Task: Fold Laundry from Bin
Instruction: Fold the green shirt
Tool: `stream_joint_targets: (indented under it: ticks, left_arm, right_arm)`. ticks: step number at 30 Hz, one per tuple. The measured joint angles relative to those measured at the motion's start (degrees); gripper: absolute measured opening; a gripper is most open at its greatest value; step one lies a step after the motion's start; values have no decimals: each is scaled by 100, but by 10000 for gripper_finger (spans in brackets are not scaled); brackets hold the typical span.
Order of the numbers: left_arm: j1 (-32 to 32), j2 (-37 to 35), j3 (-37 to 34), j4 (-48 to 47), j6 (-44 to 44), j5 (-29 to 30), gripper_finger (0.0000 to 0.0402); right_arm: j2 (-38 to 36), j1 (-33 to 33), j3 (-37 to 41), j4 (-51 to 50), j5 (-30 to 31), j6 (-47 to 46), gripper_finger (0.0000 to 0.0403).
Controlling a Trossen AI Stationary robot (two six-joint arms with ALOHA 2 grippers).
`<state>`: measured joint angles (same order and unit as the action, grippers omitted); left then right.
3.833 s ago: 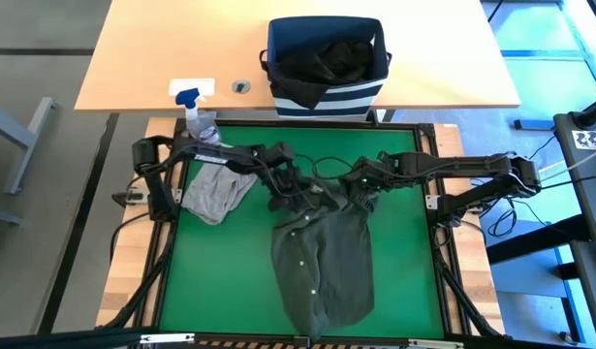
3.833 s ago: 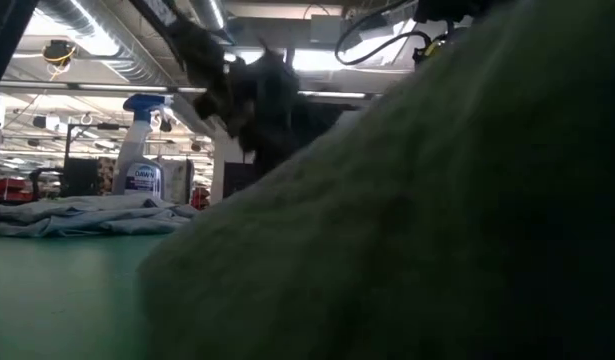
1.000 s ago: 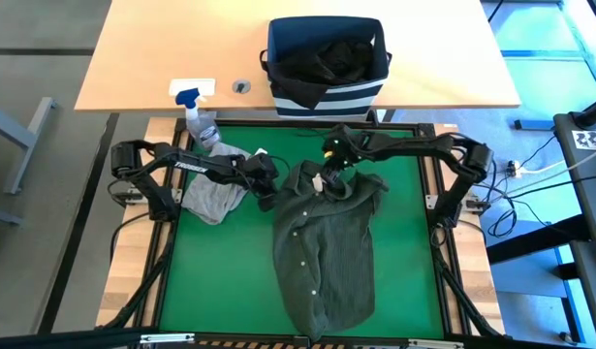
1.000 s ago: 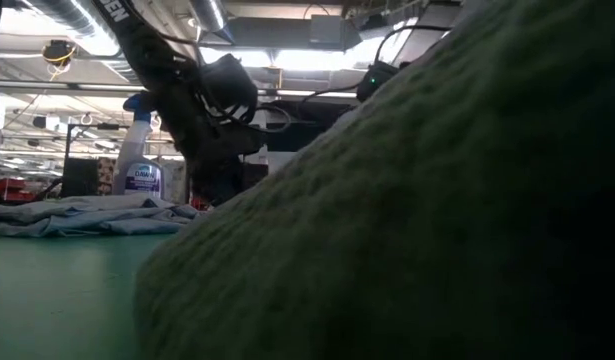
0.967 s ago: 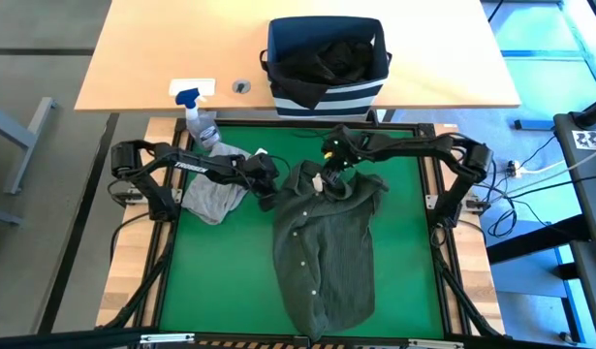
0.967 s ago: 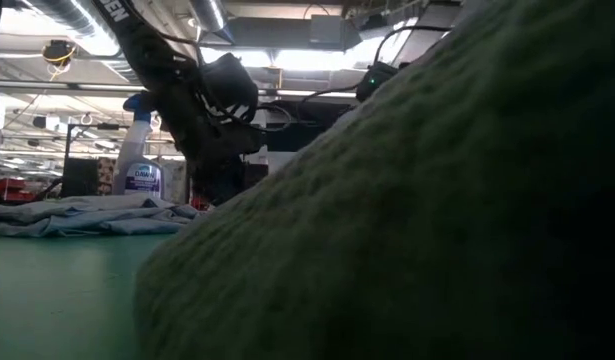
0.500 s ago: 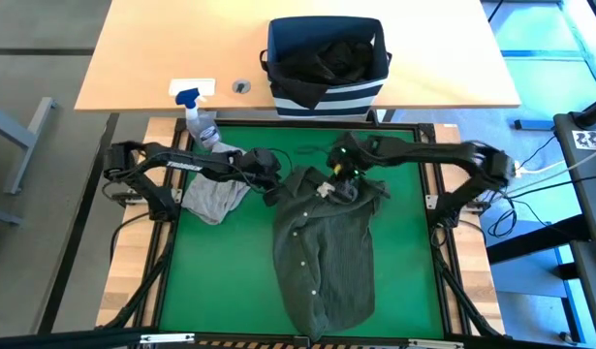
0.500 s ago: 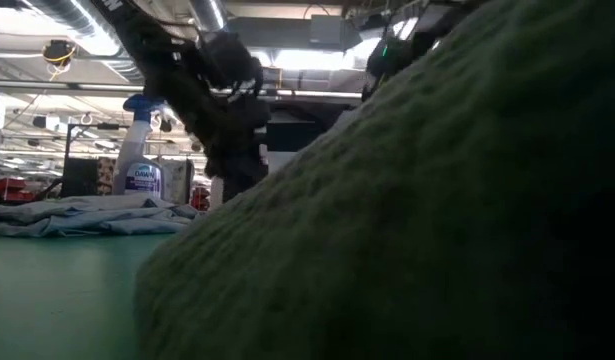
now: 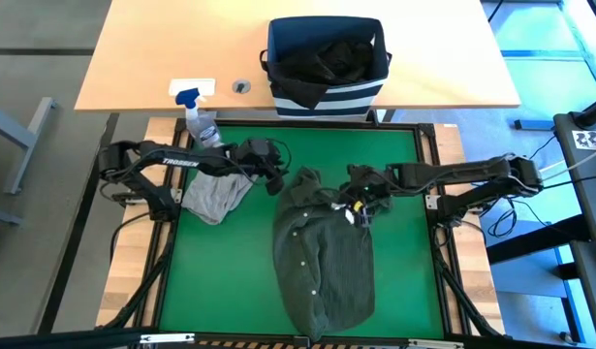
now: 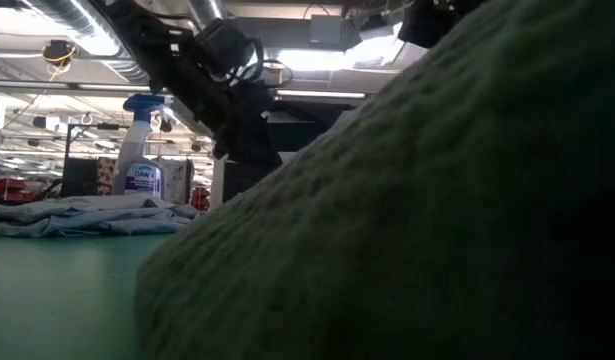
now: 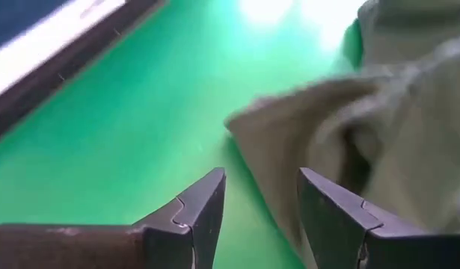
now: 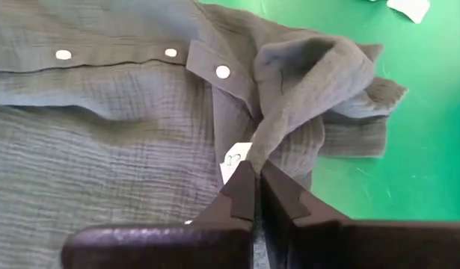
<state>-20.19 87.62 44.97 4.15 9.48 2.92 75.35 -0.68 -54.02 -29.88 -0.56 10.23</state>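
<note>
The dark olive shirt (image 9: 322, 262) lies on the green mat, buttons up, and fills the low view's foreground (image 10: 437, 220). My right gripper (image 9: 359, 209) is shut on it near the collar (image 12: 257, 168). My left gripper (image 9: 275, 181) hovers open just off the shirt's far left corner, its fingers (image 11: 261, 190) over the mat beside the cloth's edge. A light grey garment (image 9: 215, 194) lies crumpled at the mat's left. The striped navy bin (image 9: 327, 95) stands on the wooden table beyond the mat, with black cloth (image 9: 327, 56) inside. My right gripper pinches a raised fold of the shirt by the collar (image 12: 268, 138), next to the white label (image 12: 233, 161), between its two shut fingers. The fingers slant down from the table's right side. The fold stands up into the fingertips while the shirt's body stays flat on the mat.
A spray bottle (image 9: 199, 118) with a blue nozzle stands at the mat's far left corner, behind the grey garment (image 10: 77, 215). Bare green mat lies to the left and right of the shirt's lower half. A black frame edges the mat.
My right gripper has shut on the shirt near the collar, rolled, and moved up and toward the table's near edge. The shirt's upper right part has been drawn in and bunched; its lower part stayed put. My left gripper has risen slightly, tipped up and stayed open.
</note>
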Motion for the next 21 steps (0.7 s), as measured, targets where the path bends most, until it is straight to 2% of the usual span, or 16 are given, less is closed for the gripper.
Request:
stream_joint_targets:
  ticks: [3,10,13,18,21]
  left_arm:
    - [-253,159,4,-34,28,-369,178]
    - [-585,949,0,94,-204,-498,213]
    - [-413,1243,53,262,-358,-1183,212]
    - [162,1297,311,386,-367,-2811,204]
    - [580,1276,432,814,-370,-3285,200]
  right_arm:
    - [1,-3,0,-12,-2,-120,5]
    - [1,-3,0,-1,-2,-272,4]
    - [2,-3,0,-1,-2,-283,6]
    - [2,-4,0,-8,-2,-290,4]
    - [2,-6,0,-29,-2,-322,5]
